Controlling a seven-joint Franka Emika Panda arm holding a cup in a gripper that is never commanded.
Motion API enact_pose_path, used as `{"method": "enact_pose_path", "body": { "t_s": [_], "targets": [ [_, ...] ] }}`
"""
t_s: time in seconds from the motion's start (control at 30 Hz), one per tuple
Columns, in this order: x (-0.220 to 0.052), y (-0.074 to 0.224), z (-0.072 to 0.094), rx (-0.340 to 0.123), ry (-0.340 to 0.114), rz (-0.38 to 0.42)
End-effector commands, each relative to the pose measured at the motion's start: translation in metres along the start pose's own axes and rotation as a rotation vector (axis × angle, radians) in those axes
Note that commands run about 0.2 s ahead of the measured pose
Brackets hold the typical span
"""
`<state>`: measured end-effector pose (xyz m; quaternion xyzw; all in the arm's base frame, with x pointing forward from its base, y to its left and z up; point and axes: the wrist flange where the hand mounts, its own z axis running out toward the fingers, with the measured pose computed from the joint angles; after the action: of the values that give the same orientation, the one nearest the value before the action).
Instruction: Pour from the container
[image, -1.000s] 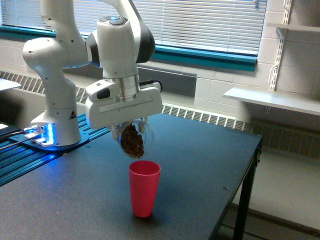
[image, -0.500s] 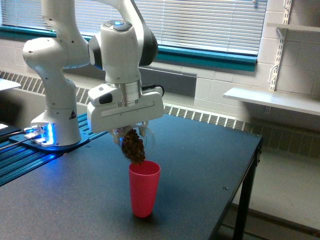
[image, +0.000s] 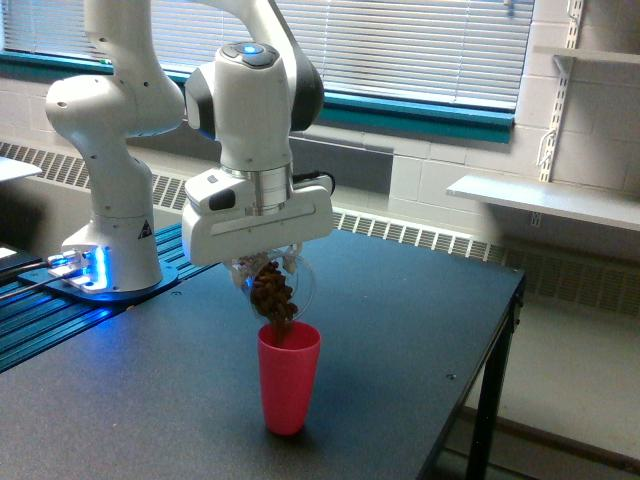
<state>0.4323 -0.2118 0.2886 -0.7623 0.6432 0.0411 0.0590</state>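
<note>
The container is a clear plastic tumbler with brown granular bits inside. It is tipped steeply, mouth down, just above the pink cup. My gripper is shut on the container, and its white body hides the container's upper part. The brown bits reach down to the pink cup's rim. The pink cup stands upright on the black table, near its front.
The arm's white base stands on a blue-lit rail at the exterior view's left. The table's edge drops off at the exterior view's right. A white shelf is mounted on the wall behind.
The gripper has shifted slightly toward the exterior view's right and tipped the container further. The brown bits have slid down to the mouth and now reach the pink cup's rim.
</note>
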Motion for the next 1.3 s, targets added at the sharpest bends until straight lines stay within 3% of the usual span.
{"method": "enact_pose_path", "body": {
  "t_s": [0.03, 0.57, 1.3],
  "targets": [
    [-0.0052, -0.0073, -0.0006, -0.029, -0.004, 0.004],
    [-0.0017, -0.0118, -0.0034, -0.053, -0.002, 0.009],
    [-0.0014, -0.0168, -0.0064, -0.126, -0.016, -0.021]
  ]
}}
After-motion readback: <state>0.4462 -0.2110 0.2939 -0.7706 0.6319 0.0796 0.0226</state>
